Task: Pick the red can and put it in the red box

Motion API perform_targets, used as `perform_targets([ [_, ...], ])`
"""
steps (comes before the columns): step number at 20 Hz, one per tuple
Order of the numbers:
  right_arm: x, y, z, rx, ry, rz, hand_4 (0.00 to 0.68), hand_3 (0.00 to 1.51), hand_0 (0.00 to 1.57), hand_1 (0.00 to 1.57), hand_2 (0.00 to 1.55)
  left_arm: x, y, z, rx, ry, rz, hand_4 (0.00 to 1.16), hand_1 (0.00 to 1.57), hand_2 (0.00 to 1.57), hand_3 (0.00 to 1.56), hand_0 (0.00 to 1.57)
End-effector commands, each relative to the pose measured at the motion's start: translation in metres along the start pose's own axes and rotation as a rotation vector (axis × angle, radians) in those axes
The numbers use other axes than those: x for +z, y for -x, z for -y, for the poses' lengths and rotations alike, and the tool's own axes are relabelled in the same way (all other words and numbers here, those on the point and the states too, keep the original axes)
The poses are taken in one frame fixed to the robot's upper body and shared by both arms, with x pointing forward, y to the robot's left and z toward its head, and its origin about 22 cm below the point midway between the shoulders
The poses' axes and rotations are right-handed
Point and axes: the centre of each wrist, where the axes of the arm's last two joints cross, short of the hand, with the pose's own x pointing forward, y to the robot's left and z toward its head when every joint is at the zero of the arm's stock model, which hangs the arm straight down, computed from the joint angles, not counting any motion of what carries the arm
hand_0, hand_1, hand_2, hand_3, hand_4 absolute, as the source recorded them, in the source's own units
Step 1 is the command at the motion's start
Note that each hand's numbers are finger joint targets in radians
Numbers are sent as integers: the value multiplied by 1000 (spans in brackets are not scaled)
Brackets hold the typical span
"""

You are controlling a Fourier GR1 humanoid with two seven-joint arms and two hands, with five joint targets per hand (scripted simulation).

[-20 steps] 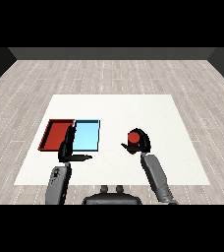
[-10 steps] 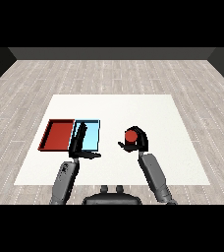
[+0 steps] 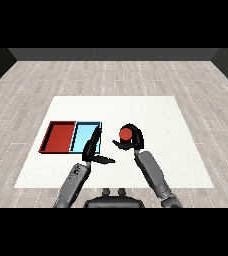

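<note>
The red can [image 3: 125,133] is held above the white table, right of the trays, with my right hand [image 3: 131,140] curled round it. The red tray [image 3: 60,137] lies at the table's left, and the light blue tray [image 3: 86,136] sits against its right side. My left hand [image 3: 92,149] is open over the blue tray's near right corner, fingers straight and pointing away, thumb stretched toward the right. Neither tray shows anything in it.
The white table [image 3: 151,115] spreads wide behind and to the right of the trays, on a grey wood floor. Both grey forearms come in from the lower edge, the left one [image 3: 72,185] near the table's front edge.
My right hand has carried the red can leftward toward the trays. My left hand has shifted right, from the red tray's edge to the blue tray's near right corner.
</note>
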Motion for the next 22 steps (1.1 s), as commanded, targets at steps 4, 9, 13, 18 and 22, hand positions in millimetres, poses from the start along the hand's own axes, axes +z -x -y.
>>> perform_targets([
  [4,-1,1,-22,-16,-52,12,625,1401,1377,1377,1406,-25,-10,21,2,47,-13,0,0,0,0,0],
  [9,0,-14,-37,-40,-66,39,618,1405,1402,1402,1422,-8,20,25,-31,43,-8,0,0,0,0,0],
  [13,5,-21,-41,-36,-84,33,621,1397,1414,1414,1428,-10,12,38,-10,69,-68,0,0,0,0,0],
  [18,10,-15,-56,-46,-123,60,601,1403,1434,1434,1439,-27,6,37,-54,54,-67,0,0,0,0,0],
  [22,24,-21,-53,-53,-114,76,614,1383,1451,1451,1426,-39,23,50,-57,75,-76,0,0,0,0,0],
])
